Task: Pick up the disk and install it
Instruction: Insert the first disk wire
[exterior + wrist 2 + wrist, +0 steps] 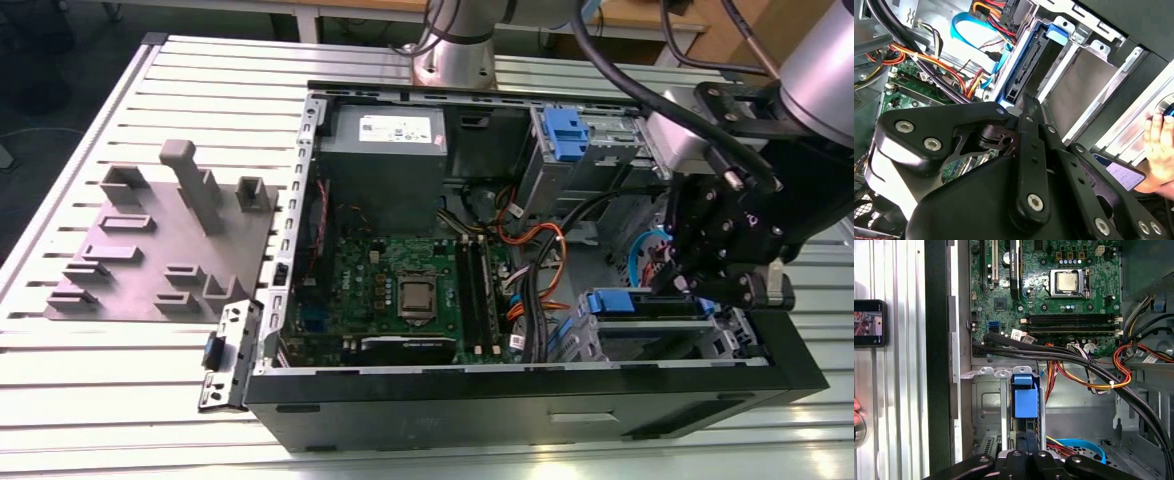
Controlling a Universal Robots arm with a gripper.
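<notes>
Open computer case [534,395], end effector [707,285] on blue-railed disk [647,303], motherboard [400,290]

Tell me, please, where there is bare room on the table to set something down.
Bare slats lie along the table's near edge, in front of the grey fixture plate and the case. Inside the case it is crowded: cables and the pincer at the disk.

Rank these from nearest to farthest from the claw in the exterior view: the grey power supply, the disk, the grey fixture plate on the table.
1. The disk, directly at the claw, in the case's corner bay.
2. The grey power supply, across the case.
3. The grey fixture plate, outside the case, at the exterior view's left.
</notes>
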